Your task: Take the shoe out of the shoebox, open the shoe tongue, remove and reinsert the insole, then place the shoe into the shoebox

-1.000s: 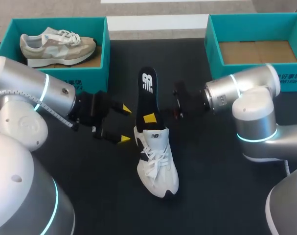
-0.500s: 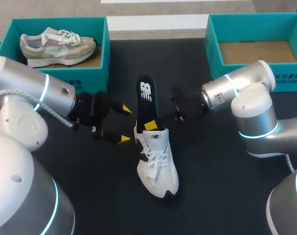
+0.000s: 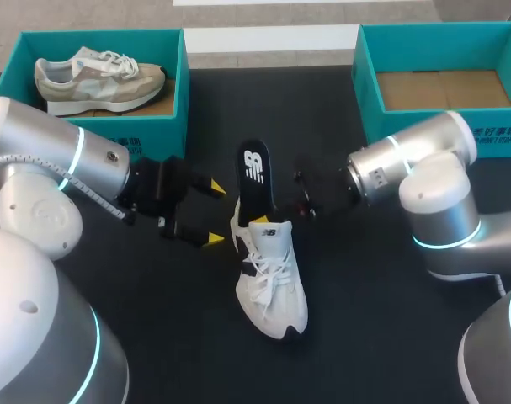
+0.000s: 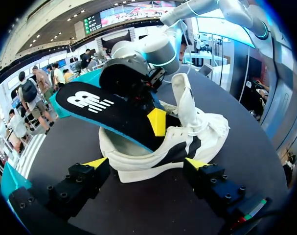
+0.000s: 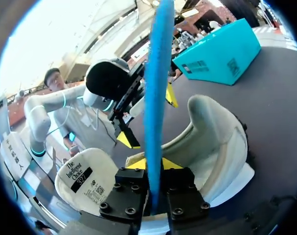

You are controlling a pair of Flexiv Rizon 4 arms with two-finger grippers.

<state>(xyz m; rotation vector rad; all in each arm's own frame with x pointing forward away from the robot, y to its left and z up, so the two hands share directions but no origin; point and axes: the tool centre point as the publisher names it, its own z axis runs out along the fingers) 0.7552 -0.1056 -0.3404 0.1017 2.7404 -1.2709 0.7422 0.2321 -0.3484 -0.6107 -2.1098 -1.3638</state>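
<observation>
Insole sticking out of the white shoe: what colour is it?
The insole is black with a white mark, clearest in the left wrist view.

I've got my left gripper [image 3: 214, 214] crowding the shoe's [image 3: 272, 282] left side, my right gripper [image 3: 259, 220] and the insole [image 3: 253, 168] blocking its far end; bare table [image 3: 364, 337] near and right.

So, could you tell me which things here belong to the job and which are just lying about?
In use: white shoe, black insole in right gripper, empty shoebox, left gripper open beside the shoe.
Idle: beige shoe, second shoebox holding it.
</observation>
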